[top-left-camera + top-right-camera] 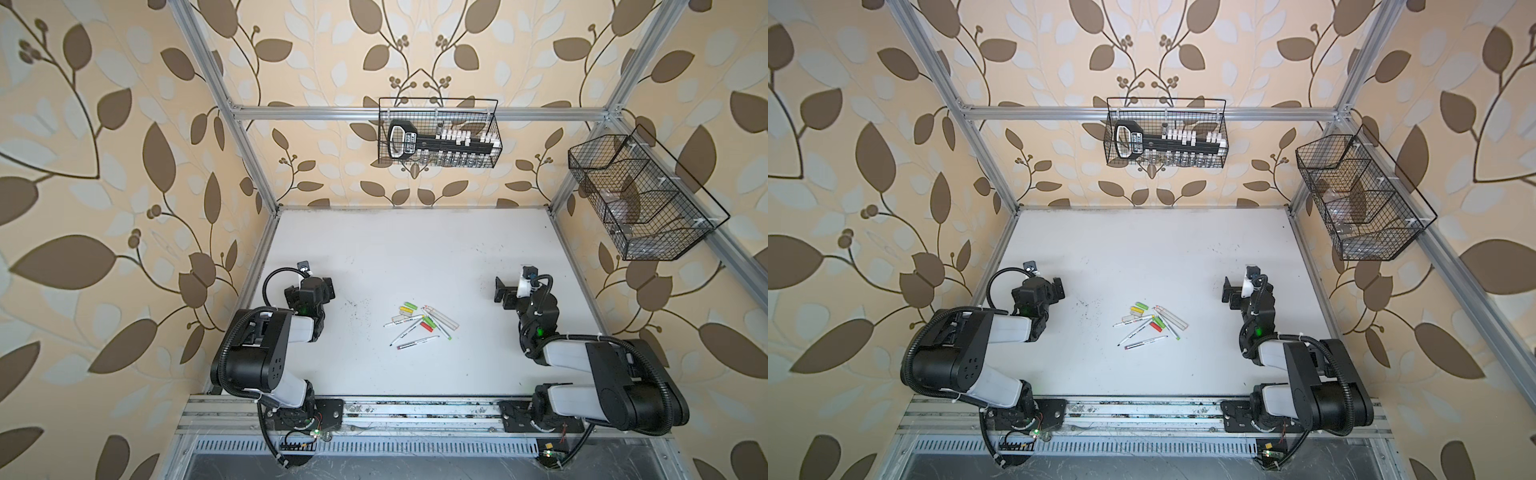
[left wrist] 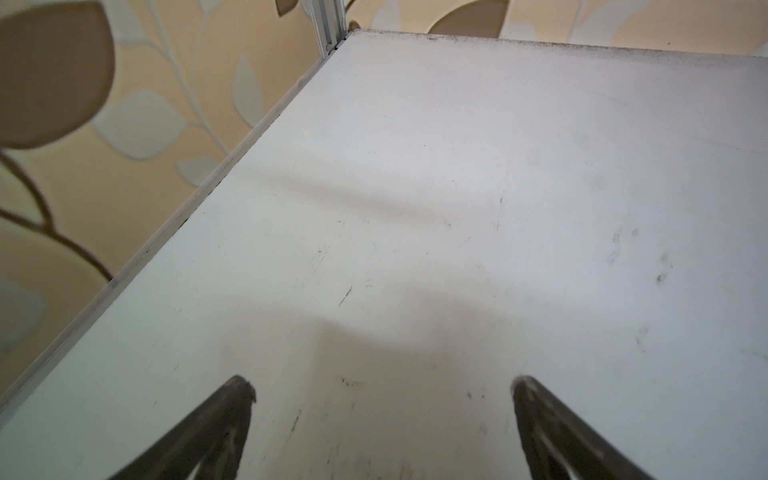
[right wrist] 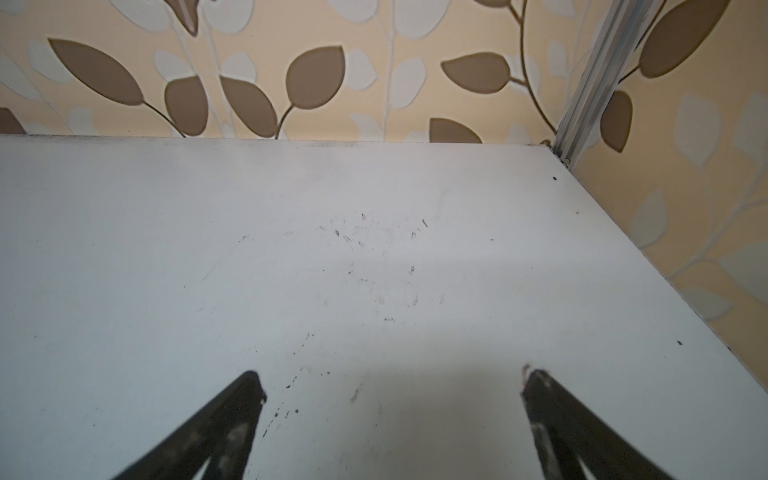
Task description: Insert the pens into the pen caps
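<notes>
The pens (image 1: 405, 334) (image 1: 1138, 332) lie in a loose pile at the middle of the white table (image 1: 415, 257), in both top views. Most are slim and white; two thicker translucent ones (image 1: 444, 318) lie at the pile's right. Among them lie the pen caps: green (image 1: 410, 306), yellow (image 1: 405, 310), red (image 1: 426, 326). My left gripper (image 1: 328, 286) (image 2: 382, 386) stands open to the left of the pile, over bare table. To the pile's right, my right gripper (image 1: 500, 293) (image 3: 392, 382) is open too. Neither wrist view shows pens or caps.
A wire basket (image 1: 438, 133) holding a black key-shaped object hangs on the back rail. A second wire basket (image 1: 640, 199) hangs on the right frame. Aluminium posts stand at the table's back corners, and a metal rail (image 1: 415, 409) runs along the front edge.
</notes>
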`<state>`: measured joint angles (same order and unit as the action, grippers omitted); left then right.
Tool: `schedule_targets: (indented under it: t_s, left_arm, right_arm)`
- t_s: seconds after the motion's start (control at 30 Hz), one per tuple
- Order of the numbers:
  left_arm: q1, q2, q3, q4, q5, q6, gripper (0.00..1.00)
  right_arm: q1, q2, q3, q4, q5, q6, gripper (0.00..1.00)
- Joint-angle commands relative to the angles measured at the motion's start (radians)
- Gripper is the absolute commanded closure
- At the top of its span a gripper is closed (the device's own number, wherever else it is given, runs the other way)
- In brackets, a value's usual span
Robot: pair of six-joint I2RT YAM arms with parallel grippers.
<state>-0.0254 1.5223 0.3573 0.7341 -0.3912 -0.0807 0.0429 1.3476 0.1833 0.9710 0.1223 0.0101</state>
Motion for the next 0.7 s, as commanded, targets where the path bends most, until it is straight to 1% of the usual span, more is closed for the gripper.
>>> schedule_targets:
  t_s: [0.0, 0.03, 0.07, 0.1, 0.13, 0.2, 0.27, 0.3, 0.37, 0.43, 0.6, 0.63, 0.67]
  left_arm:
    - [0.001, -0.025, 0.013, 0.051, 0.017, 0.004, 0.01]
    - [-0.001, -0.038, 0.014, 0.048, 0.042, 0.022, 0.01]
    - [-0.001, -0.062, 0.022, 0.009, 0.061, 0.026, 0.01]
    - [-0.002, -0.075, 0.037, -0.041, 0.054, 0.022, 0.01]
    - [-0.008, -0.113, 0.062, -0.102, 0.028, 0.018, 0.01]
    - [-0.013, -0.139, 0.128, -0.253, -0.009, -0.008, 0.01]
    - [-0.029, -0.146, 0.202, -0.407, -0.102, -0.064, 0.01]
    - [-0.04, -0.149, 0.227, -0.457, -0.142, -0.087, 0.01]
    - [-0.08, -0.157, 0.272, -0.546, -0.235, -0.128, 0.01]
    - [-0.118, -0.156, 0.326, -0.647, -0.299, -0.177, 0.01]
    - [-0.249, -0.119, 0.52, -1.005, -0.398, -0.299, 0.01]
    - [-0.28, -0.106, 0.553, -1.069, -0.413, -0.323, 0.01]
    - [-0.308, -0.096, 0.582, -1.125, -0.422, -0.342, 0.01]
  right_arm:
    - [-0.007, -0.008, -0.002, 0.029, -0.017, -0.015, 0.0]
    - [-0.01, -0.008, 0.0, 0.026, -0.025, -0.015, 0.0]
    - [-0.012, -0.008, 0.0, 0.026, -0.027, -0.014, 0.0]
    - [-0.012, -0.007, 0.0, 0.026, -0.027, -0.014, 0.0]
    - [-0.012, -0.007, 0.001, 0.026, -0.028, -0.013, 0.0]
    - [-0.016, -0.007, 0.002, 0.023, -0.036, -0.011, 0.0]
    - [-0.026, -0.005, 0.005, 0.02, -0.055, -0.007, 0.0]
    - [-0.032, -0.004, 0.007, 0.018, -0.063, -0.005, 0.0]
    - [-0.046, -0.001, 0.01, 0.015, -0.082, 0.005, 0.0]
    - [-0.052, 0.0, 0.011, 0.013, -0.09, 0.01, 0.0]
    - [-0.042, -0.002, 0.012, 0.01, -0.071, 0.002, 0.0]
    - [-0.034, -0.012, 0.025, -0.001, -0.049, -0.001, 0.0]
    - [-0.018, -0.041, 0.065, -0.105, -0.014, -0.003, 0.0]
